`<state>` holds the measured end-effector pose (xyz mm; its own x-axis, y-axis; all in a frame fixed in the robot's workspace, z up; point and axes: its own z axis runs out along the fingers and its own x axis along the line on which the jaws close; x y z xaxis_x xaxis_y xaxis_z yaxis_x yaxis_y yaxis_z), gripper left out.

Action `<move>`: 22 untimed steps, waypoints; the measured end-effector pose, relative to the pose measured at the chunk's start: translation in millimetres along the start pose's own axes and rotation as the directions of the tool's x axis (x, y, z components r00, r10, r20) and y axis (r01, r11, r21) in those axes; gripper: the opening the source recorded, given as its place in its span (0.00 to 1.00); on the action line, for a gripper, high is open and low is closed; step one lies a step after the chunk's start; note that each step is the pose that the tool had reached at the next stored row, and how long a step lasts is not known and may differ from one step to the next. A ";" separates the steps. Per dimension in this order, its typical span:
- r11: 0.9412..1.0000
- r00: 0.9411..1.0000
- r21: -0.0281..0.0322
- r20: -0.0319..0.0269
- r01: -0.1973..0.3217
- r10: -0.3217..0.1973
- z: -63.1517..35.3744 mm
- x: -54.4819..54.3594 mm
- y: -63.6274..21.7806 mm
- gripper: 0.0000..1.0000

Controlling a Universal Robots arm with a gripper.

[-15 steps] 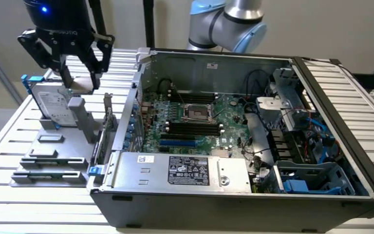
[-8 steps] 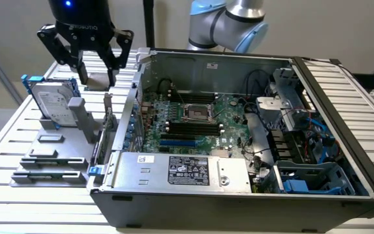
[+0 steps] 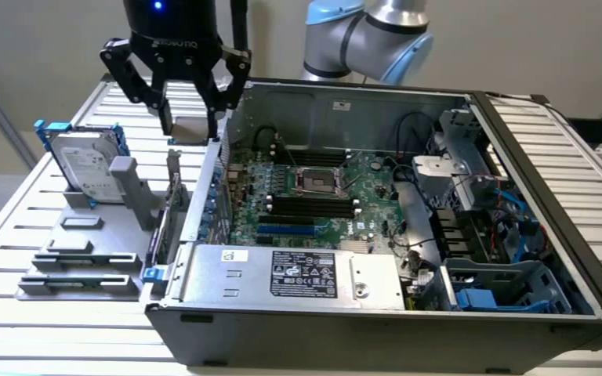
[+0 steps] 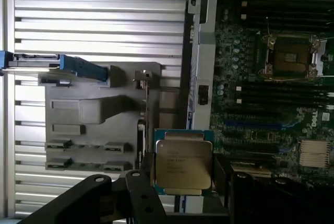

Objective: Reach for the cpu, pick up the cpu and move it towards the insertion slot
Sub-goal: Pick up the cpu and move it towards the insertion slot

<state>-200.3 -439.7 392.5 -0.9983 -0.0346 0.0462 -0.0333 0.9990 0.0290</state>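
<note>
Between the gripper's [image 3: 188, 117] fingers sits the cpu [image 4: 183, 167], clamped and lifted clear above the computer case's [image 3: 385, 329] left wall; the insertion slot [image 3: 316, 182] lies well apart, down on the motherboard [image 3: 312, 205]

The exterior view looks down at an angle from in front of the open case [image 3: 385, 313], far enough back to take in the whole case, the slatted table [image 3: 29, 204] and the gripper [image 3: 188, 117] above the case's wall. The wrist view looks straight down past the gripper [image 4: 182, 169], much nearer, with the cpu [image 4: 183, 165] between its fingers. Both views share the motherboard, the slot [image 3: 318, 182] [image 4: 290, 57], the grey holder [image 3: 81, 235] [image 4: 94, 125] and the table.
</note>
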 end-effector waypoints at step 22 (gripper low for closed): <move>1.000 1.000 -0.010 0.000 0.000 0.000 -3.7 -99.9 1.1 0.54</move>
<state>-100.4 -435.2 391.6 -0.9983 -0.0350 0.0458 -0.0332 0.9987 0.0394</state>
